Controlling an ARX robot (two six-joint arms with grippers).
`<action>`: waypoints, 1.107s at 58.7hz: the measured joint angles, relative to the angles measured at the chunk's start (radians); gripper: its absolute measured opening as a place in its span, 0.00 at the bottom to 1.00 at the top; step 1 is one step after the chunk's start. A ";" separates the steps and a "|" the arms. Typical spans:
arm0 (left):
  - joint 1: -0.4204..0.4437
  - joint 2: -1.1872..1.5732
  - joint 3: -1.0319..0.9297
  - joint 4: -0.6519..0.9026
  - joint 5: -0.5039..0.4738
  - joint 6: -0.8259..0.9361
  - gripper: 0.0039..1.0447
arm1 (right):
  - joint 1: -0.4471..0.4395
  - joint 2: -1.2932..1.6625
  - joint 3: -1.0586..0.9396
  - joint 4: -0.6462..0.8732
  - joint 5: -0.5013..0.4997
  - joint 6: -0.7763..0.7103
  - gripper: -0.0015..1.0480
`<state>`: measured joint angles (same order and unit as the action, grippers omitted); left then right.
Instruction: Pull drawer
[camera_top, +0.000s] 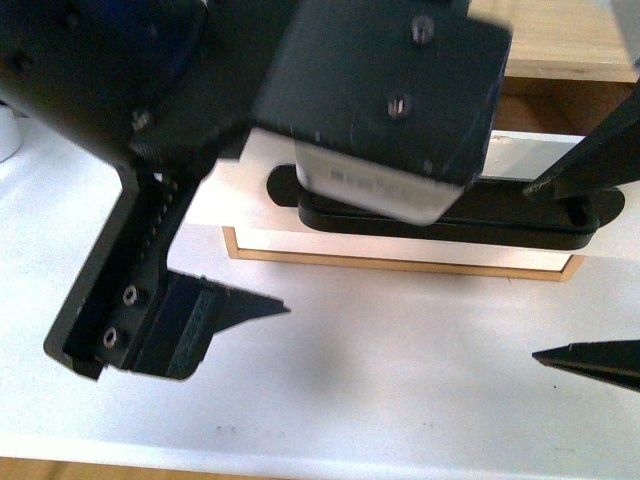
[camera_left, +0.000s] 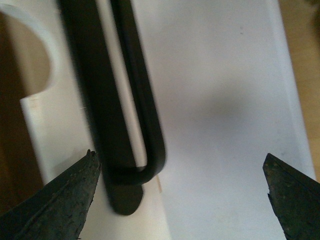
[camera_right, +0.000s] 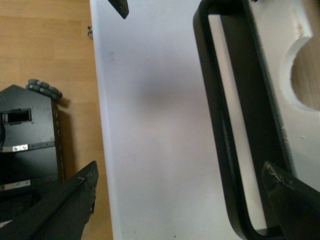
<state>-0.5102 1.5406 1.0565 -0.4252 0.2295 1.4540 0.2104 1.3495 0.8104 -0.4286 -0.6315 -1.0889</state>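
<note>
The drawer (camera_top: 400, 250) shows its white front, with a light wood edge along the bottom. Its long black bar handle (camera_top: 520, 225) runs across the front, partly hidden by my left arm. The half-round notch (camera_left: 30, 60) shows in both wrist views (camera_right: 307, 75). My left gripper (camera_left: 180, 155) is open, and the rounded end of the handle (camera_left: 145, 110) lies just inside one finger (camera_left: 75, 195). My right gripper (camera_top: 533, 270) is open too. In the right wrist view the handle's (camera_right: 220, 125) other end lies close to one finger (camera_right: 290, 200) of the right gripper (camera_right: 180, 165).
A white tabletop (camera_top: 350, 380) spreads in front of the drawer. A wooden panel (camera_top: 570, 40) stands above and behind it. Wooden floor (camera_right: 45, 45) and the robot's black base (camera_right: 30, 135) lie beyond the table edge. A white object (camera_top: 8, 130) sits far left.
</note>
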 joint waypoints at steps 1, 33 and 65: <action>0.000 -0.011 -0.001 0.007 0.002 -0.002 0.94 | -0.005 -0.008 0.000 -0.002 -0.005 0.003 0.91; 0.180 -0.348 -0.211 0.349 0.174 -0.261 0.94 | -0.159 -0.321 -0.121 0.383 0.005 0.267 0.91; 0.584 -0.886 -0.764 0.756 -0.116 -1.175 0.94 | -0.158 -1.062 -0.594 0.518 0.392 0.798 0.91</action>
<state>0.0734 0.6548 0.2928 0.3309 0.1135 0.2790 0.0528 0.2878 0.2161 0.0891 -0.2398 -0.2909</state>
